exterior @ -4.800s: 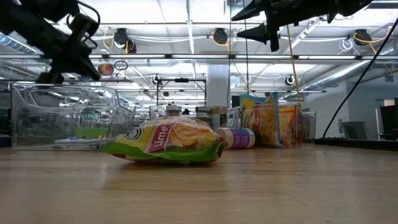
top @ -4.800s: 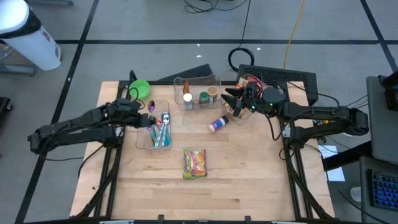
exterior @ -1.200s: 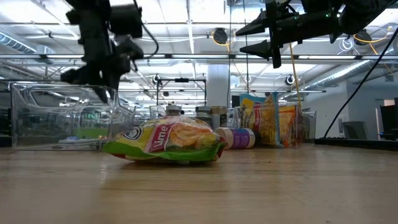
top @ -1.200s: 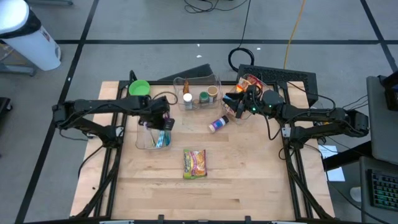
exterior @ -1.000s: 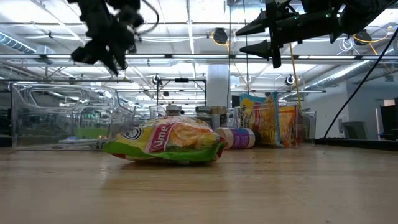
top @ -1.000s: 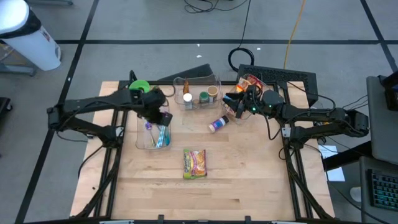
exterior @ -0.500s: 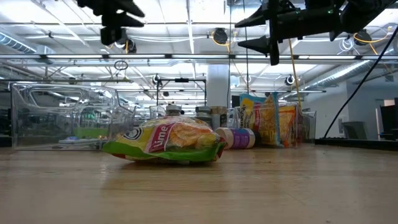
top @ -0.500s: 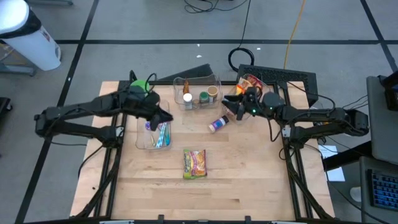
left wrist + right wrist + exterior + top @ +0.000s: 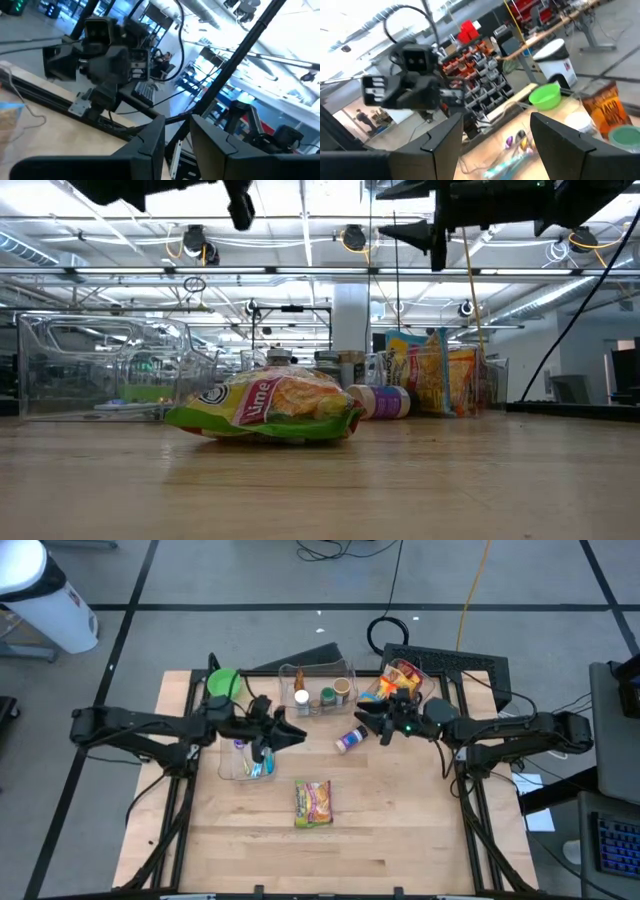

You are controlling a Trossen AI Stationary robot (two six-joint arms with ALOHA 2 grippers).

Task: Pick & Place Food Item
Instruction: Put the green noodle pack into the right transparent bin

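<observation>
Chip bag [image 9: 313, 803] lies untouched near table centre; picking not begun. Left gripper [image 9: 293, 733] hovers over clear cutlery bin [image 9: 232, 769], fingers slightly apart, empty. Right gripper [image 9: 362, 722], jaws apart, hangs above fallen bottle [image 9: 350, 739].

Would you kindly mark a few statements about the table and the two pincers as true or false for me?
1. The snack bag lies flat on the bare wooden table, apart from the bins. True.
2. The purple-capped bottle stands upright inside a bin. False: it lies on its side on the open table.
3. The left pincer holds the snack bag. False: it hangs empty in the air beside the cutlery bin.
4. The green bowl sits near the table's far left corner. True.
5. The right pincer is open and holds nothing. True.
</observation>
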